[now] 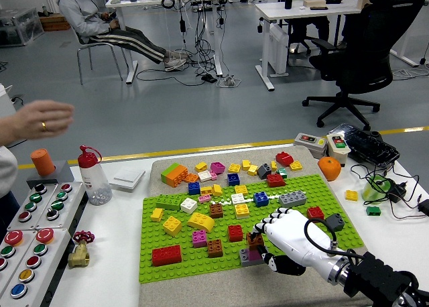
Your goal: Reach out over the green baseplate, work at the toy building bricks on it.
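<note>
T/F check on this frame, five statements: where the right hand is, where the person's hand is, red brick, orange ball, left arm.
1. The right hand is over the green baseplate, at a small brown and grey brick stack. True.
2. The person's hand rests on the baseplate. False: it is raised at the far left, off the table.
3. A long red brick sits near the baseplate's front-left corner. True.
4. The orange ball lies on the baseplate. False: it sits off the baseplate's far right corner.
5. The robot's left arm is reaching over the bricks. False: it is not in view.
</note>
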